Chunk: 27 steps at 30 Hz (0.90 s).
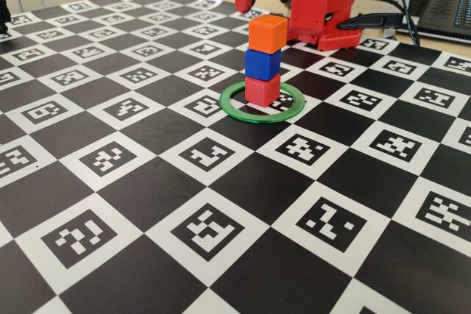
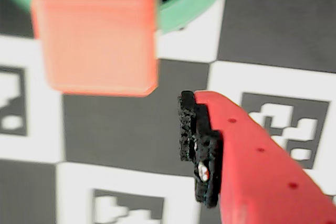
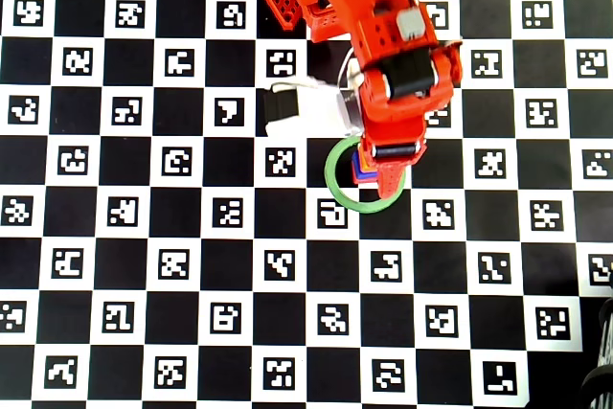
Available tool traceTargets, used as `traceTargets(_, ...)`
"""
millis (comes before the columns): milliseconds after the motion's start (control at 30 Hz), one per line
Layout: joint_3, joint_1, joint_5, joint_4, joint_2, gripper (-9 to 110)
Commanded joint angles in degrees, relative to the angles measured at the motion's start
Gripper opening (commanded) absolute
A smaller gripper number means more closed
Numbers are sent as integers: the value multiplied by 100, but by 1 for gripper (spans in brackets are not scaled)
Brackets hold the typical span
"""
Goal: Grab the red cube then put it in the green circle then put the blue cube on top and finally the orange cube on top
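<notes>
Red cube is sitting inside the green circle on the checkered marker board, toward the ring's far side in the fixed view. Blue cube is resting squarely on it, and the orange cube is topping the stack, all three upright and roughly aligned. In the wrist view the orange cube is filling the upper left, blurred, with an arc of the green circle behind it. One red finger with a black pad is showing lower right, apart from the cube. In the overhead view the gripper is hanging over the stack, hiding most of it; jaw width, can't tell. Behind, the red arm base is standing at the board's far edge.
</notes>
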<state>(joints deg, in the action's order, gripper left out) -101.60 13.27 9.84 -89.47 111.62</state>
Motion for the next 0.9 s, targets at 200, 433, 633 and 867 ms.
traceTargets(200,-729,-1608,-1099,1266,1942,15)
traceTargets(433,-1573,-2496,-2101,2030,2496,-6)
traceTargets(633,-2531,-2795,-2874,3076,3243,-6)
traceTargets(867,-3542,-2751,-4737,3683,3885,-6)
